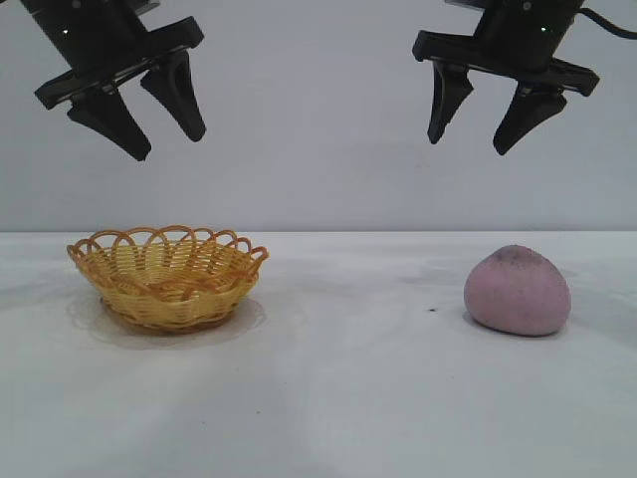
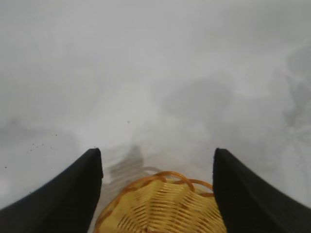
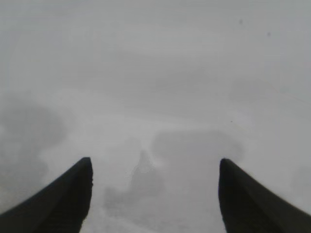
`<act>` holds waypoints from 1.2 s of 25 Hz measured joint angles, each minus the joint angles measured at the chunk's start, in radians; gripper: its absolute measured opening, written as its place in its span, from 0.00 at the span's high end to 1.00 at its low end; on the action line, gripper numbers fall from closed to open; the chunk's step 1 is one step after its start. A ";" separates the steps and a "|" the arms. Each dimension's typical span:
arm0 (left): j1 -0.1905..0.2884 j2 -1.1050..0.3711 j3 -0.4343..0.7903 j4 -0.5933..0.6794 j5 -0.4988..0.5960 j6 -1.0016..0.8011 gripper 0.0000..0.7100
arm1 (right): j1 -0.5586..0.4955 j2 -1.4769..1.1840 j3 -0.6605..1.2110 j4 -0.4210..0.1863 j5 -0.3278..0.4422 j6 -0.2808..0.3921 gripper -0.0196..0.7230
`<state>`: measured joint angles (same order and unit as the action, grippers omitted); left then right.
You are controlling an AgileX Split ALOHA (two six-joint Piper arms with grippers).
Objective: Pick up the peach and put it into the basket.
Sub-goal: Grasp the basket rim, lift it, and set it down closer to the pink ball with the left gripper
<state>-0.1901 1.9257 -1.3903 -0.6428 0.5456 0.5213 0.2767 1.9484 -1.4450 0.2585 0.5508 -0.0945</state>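
The peach (image 1: 518, 291), a dull pinkish-purple lump with a darker speckled top, lies on the white table at the right. The basket (image 1: 167, 274), yellow woven with an orange looped rim, stands empty at the left; its rim also shows in the left wrist view (image 2: 160, 204). My left gripper (image 1: 169, 145) hangs open and empty high above the basket. My right gripper (image 1: 468, 146) hangs open and empty high above the table, a little left of the peach. The right wrist view shows only bare table between the open fingers (image 3: 63, 194); the peach is out of that view.
The white table (image 1: 348, 398) runs wide between the basket and the peach. A plain pale wall stands behind. A small dark speck (image 1: 431, 311) lies left of the peach.
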 joint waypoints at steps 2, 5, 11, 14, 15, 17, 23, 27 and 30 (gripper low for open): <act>0.000 0.000 0.000 0.000 0.000 0.000 0.39 | 0.000 0.000 0.000 0.000 0.000 0.000 0.34; 0.000 0.000 0.000 0.000 0.000 0.000 0.39 | 0.000 0.000 0.000 0.000 0.000 0.000 0.34; 0.000 0.000 0.000 0.002 0.000 0.000 0.39 | 0.000 0.000 0.000 0.000 0.000 0.000 0.34; 0.000 0.000 -0.013 0.039 0.038 0.000 0.39 | 0.000 0.000 0.000 0.000 0.000 0.000 0.34; 0.000 0.000 -0.025 0.068 0.067 0.000 0.39 | 0.000 0.000 0.000 0.000 0.000 0.000 0.34; 0.000 0.000 -0.069 0.132 0.132 0.000 0.39 | 0.000 0.000 0.000 0.000 0.000 0.000 0.34; 0.000 0.000 -0.201 0.295 0.342 0.000 0.39 | 0.000 0.000 0.000 0.000 0.000 0.000 0.34; 0.000 0.023 -0.265 0.333 0.476 0.000 0.39 | 0.000 0.000 0.000 0.000 0.000 0.000 0.34; 0.000 0.077 -0.311 0.368 0.580 0.000 0.39 | 0.000 0.000 0.000 0.000 0.000 0.000 0.34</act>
<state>-0.1901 2.0023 -1.7014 -0.2746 1.1257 0.5213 0.2767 1.9484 -1.4450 0.2585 0.5508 -0.0945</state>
